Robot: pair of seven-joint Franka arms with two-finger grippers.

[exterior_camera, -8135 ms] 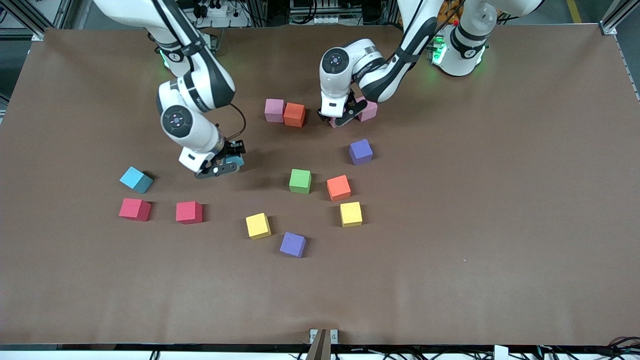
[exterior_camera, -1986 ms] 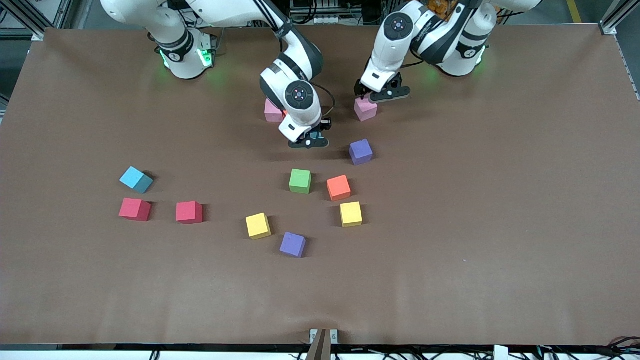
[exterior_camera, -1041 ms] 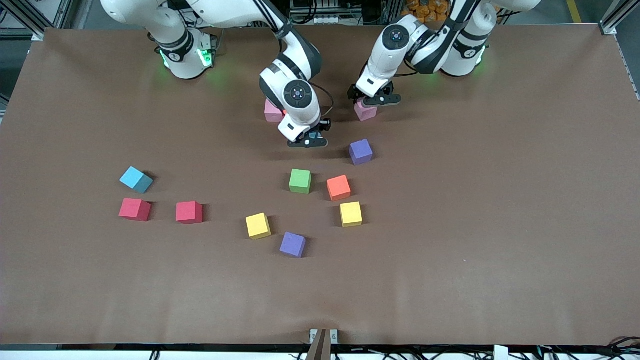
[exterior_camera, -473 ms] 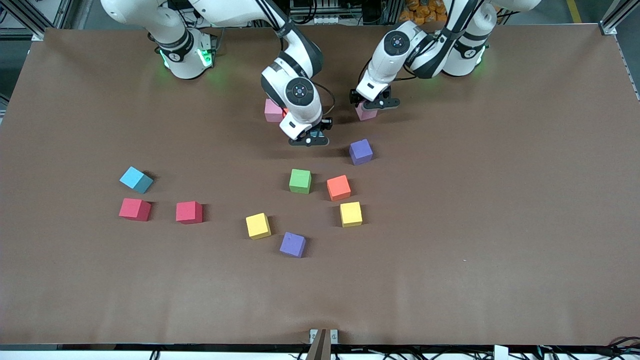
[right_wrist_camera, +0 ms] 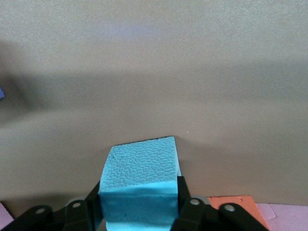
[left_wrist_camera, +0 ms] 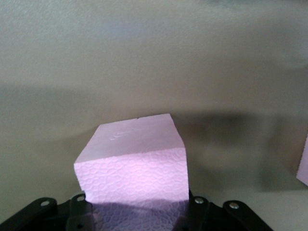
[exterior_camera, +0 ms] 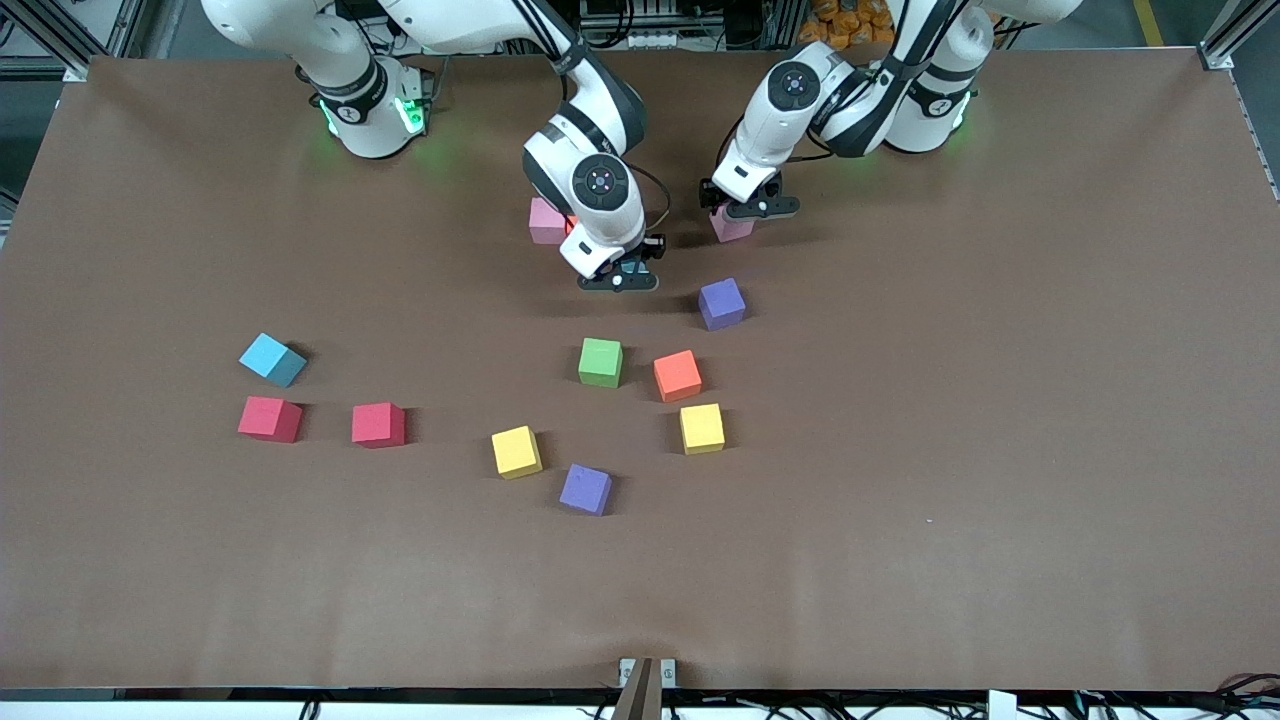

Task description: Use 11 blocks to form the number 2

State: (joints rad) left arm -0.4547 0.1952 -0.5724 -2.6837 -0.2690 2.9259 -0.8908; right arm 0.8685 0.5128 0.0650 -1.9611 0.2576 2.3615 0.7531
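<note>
In the front view the right end effector covers nearly all of the blue block between its fingers, and the arm above it hides most of the orange block and one edge of the pink block beside that. The left end effector hides the top of the second pink block under it. In the left wrist view that block's lower face is cut off by the frame edge, and another pink block shows only as a sliver. In the right wrist view the blue block's base, an orange block and two pink corners are cropped.
</note>
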